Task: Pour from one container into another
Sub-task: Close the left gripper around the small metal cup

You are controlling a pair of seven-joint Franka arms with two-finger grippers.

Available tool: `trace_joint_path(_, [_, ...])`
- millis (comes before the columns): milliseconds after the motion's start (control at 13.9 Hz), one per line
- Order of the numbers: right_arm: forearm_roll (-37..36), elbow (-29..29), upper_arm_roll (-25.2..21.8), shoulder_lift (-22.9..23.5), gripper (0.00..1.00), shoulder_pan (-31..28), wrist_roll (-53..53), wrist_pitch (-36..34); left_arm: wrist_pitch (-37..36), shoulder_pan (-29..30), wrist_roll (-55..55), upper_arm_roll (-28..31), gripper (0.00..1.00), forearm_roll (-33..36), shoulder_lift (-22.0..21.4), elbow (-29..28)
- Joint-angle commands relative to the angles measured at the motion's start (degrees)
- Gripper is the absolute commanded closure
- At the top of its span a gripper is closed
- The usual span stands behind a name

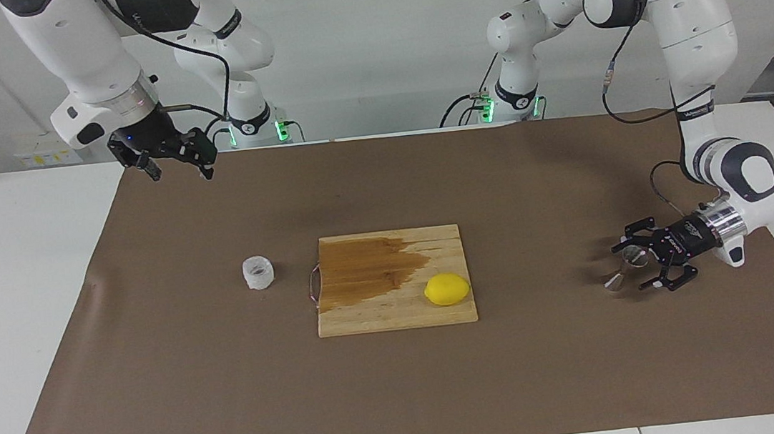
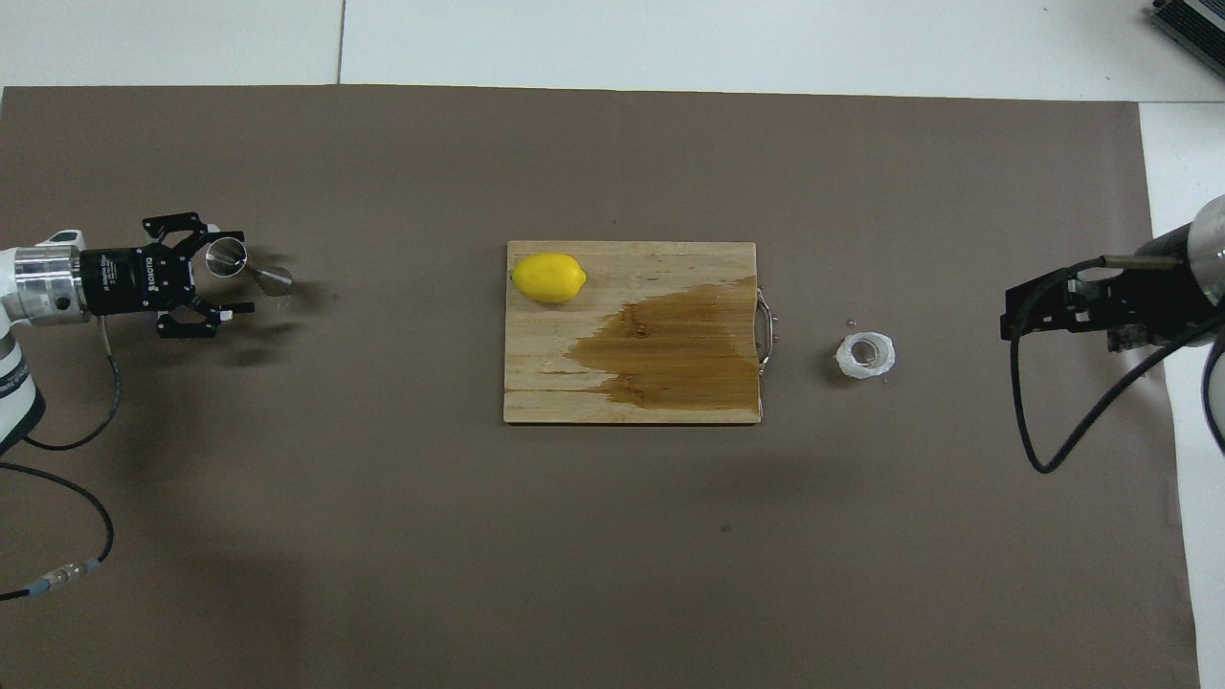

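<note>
1. Brown paper covered the white table, presumably to catch spills from the pouring
2. At the middle lay a wooden cutting board, stained dark over part of its top, with a lemon on it; both sat between the two grippers
3. Low at its own end of the table, the left gripper pointed sideways with jaws wide, one finger on either side of the steel jigger, apparently lined up to grasp it; nothing was held
4. High over the edge of the paper, the right gripper waited with jaws wide, well apart from the ribbed cup standing beside the board's handle
5. Only the overhead view showed the jigger's open mouth between the left fingers; only the facing view showed how high each gripper hung
</note>
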Motion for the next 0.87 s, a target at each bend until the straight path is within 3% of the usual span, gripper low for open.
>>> trace_joint_path(0, [1.2,-0.4,0.2,-0.8,0.0,-0.4,0.0,-0.7,1.9,-1.2,2.5,0.6,0.0,-2.3,-2.8,-4.8])
trace_joint_path(144, [1.2,-0.4,0.2,-0.8,0.0,-0.5,0.0,-0.7,1.8,-1.2,2.6,0.6,0.04,-2.4,-3.2,-5.3])
trace_joint_path(289, [1.2,-0.4,0.2,-0.8,0.0,-0.5,0.0,-0.7,2.1,-1.0,2.6,0.7,0.46,-2.5,-3.2,-5.4])
trace_joint_path(361, [1.2,-0.4,0.2,-0.8,0.0,-0.5,0.0,-0.7,2.0,-0.8,2.6,0.7,0.62,-2.5,-3.2,-5.4])
trace_joint_path(578, [1.2,-0.4,0.2,-0.8,0.0,-0.5,0.0,-0.7,1.9,-0.6,2.6,0.7,1.0,-2.6,-3.3,-5.4])
trace_joint_path(794, [1.2,-0.4,0.2,-0.8,0.0,-0.5,0.0,-0.6,1.4,-0.3,2.6,0.7,1.0,-2.9,-3.3,-5.1])
